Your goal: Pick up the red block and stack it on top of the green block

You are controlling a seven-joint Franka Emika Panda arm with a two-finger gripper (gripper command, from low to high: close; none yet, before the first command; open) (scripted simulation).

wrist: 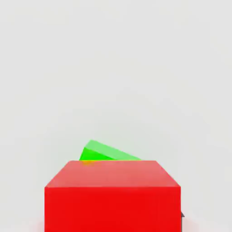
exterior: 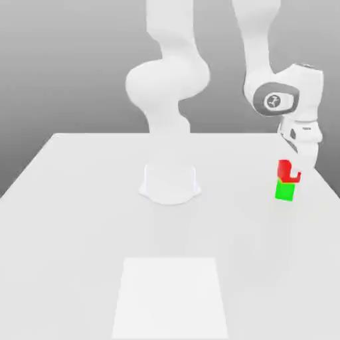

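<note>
1. Hanging at the exterior view's right, near the table (exterior: pixel 80 219) edge, the gripper (exterior: pixel 290 174) was clamped on the red block (exterior: pixel 286 170), whose sides were partly hidden by the white fingers.
2. The red block sat right on top of the green block (exterior: pixel 285 191); from the exterior view the two looked to be touching or very nearly so, though I could not tell whether the full weight had settled.
3. In the hand view, the red block (wrist: pixel 112 195) was close to the camera, with a wedge of the green block (wrist: pixel 105 152) peeking past its far edge at an angle, which suggested the two cubes were not squared up.
4. The step in hand seemed to be the placing, so doing it well would likely have meant lowering straight down until the faces met flat, then parting the fingers slowly without dragging sideways.
5. The main risk, as I judged it, was the offset: releasing with too little overlap could have tipped the red block off.
6. No containers stood on the table; a pale square patch (exterior: pixel 170 297) and the arm's round base (exterior: pixel 170 182) were the other features.
</note>
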